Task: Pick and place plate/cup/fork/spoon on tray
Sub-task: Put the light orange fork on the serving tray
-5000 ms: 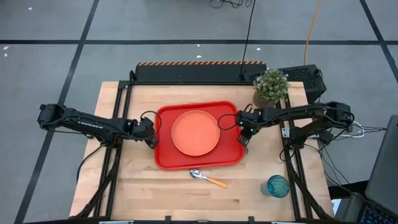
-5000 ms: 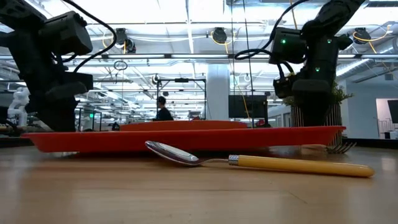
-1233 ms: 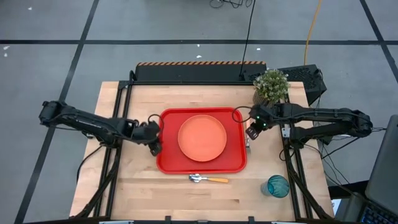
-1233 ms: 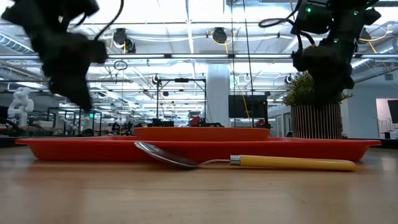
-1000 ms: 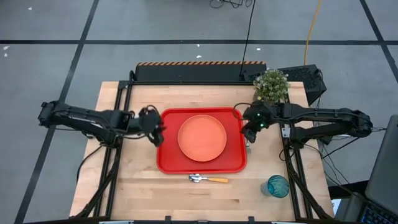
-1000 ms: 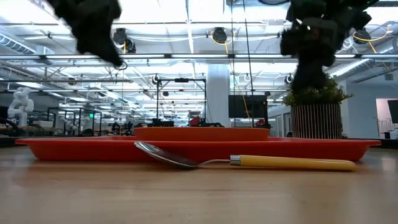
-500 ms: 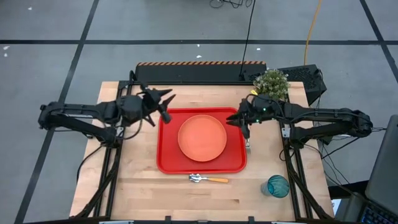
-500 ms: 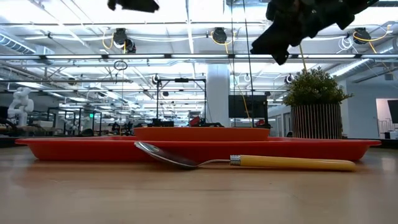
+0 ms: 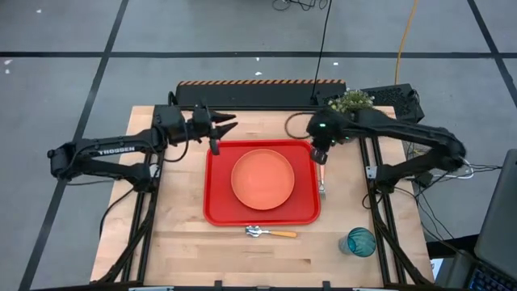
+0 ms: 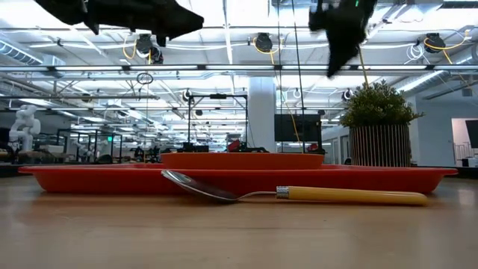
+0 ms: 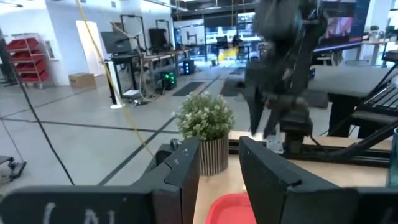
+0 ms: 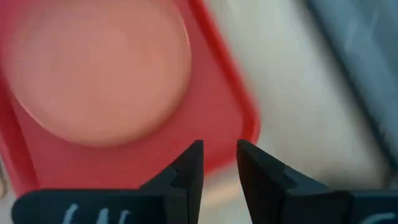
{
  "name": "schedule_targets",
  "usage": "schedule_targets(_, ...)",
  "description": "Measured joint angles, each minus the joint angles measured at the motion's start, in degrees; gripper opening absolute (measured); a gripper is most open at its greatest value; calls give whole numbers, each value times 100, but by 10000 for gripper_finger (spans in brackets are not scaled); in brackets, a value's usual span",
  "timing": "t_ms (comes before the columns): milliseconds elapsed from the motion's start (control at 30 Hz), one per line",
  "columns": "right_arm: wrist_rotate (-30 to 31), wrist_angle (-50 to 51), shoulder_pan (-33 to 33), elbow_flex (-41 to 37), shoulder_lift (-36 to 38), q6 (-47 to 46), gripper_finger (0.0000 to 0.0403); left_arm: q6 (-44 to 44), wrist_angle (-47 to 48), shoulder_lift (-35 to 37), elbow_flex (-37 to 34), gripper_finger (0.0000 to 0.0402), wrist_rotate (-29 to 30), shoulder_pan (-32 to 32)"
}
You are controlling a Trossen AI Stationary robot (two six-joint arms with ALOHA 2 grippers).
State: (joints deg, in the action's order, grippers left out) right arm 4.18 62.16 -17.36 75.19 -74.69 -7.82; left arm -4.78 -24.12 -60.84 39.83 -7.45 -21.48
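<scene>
Tray (image 9: 216,206): one, red, rectangular, flat at the centre of the bench (image 9: 178,250). Contents: one orange plate (image 9: 262,179), seated roughly mid-tray, slightly toward the 12 o'clock end; nothing else inside the rim. Low view confirms the plate (image 10: 243,158) sitting within the tray (image 10: 89,176). Spoon (image 9: 271,233): one, on the bench just outside the tray's 6 o'clock edge, bowl toward 9 o'clock, orange handle toward 3 o'clock; in the low view it lies in front of the tray wall (image 10: 299,194). Fork (image 9: 321,184): one, on the bench along the tray's 3 o'clock edge, mostly a thin sliver; whether it touches the rim cannot be told. Cup (image 9: 360,241): one, teal, upright, empty as far as visible, at the bench's 4–5 o'clock corner, well apart from the tray. Potted plant (image 9: 350,100): one, at the 1 o'clock corner. Left tool (image 9: 216,129): raised above the bench just beyond the tray's 11 o'clock corner, fingers spread, holding nothing. Right tool (image 9: 318,153): above the tray's 1–2 o'clock corner, fingers parted with a narrow gap, holding nothing; its wrist view looks down on the plate (image 12: 99,68) and tray corner (image 12: 233,118). Count: 1 tray, 1 plate, 1 spoon, 1 fork, 1 cup, 1 plant.
</scene>
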Motion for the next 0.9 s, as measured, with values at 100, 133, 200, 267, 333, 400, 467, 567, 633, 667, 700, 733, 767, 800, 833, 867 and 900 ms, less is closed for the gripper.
schedule_targets(100,-328,1239,-268,-51,-626,-895,91,-77,102,1,0,118,-79,-134)
schedule_targets(133,-378,1602,-323,-125,-822,-1024,91,-143,201,1,0,118,-163,-155)
schedule_targets(200,-385,1947,-403,-363,-1119,-1308,91,-274,463,1,0,118,-387,-185)
schedule_targets(267,-428,1808,-455,-594,-1275,-1639,91,-462,745,1,0,117,-592,-185)
schedule_targets(333,-571,1464,-477,-803,-1317,-2021,91,-748,945,-1,0,118,-646,-193)
schedule_targets(400,-758,970,-475,-961,-1317,-2418,91,-846,965,-2,0,118,-651,-260)
schedule_targets(467,-878,494,-431,-1086,-1298,-2900,91,-835,959,1,0,118,-648,-336)
schedule_targets(567,-831,154,-308,-1260,-1275,-3547,91,-852,1063,1,0,118,-647,-433)
schedule_targets(633,-720,-42,-230,-1383,-1277,-3940,91,-838,1119,1,0,118,-652,-502)
schedule_targets(667,-717,-148,-203,-1458,-1277,-4085,91,-824,1150,1,0,118,-648,-538)
schedule_targets(700,-723,-235,-179,-1533,-1277,-4238,91,-820,1182,1,0,118,-646,-567)
schedule_targets(733,-718,-291,-157,-1616,-1277,-4385,91,-822,1223,1,0,118,-642,-588)
schedule_targets(767,-714,-308,-131,-1700,-1277,-4533,91,-824,1261,1,0,118,-644,-614)
schedule_targets(800,-706,-312,-110,-1786,-1277,-4670,91,-824,1289,1,0,118,-645,-632)
schedule_targets(833,-698,-333,-87,-1869,-1277,-4787,91,-824,1303,1,0,118,-646,-651)
schedule_targets(867,-693,-370,-65,-1961,-1277,-4885,91,-824,1313,1,0,118,-646,-668)
schedule_targets(900,-694,-417,-51,-2052,-1277,-4980,91,-824,1334,1,0,118,-646,-687)
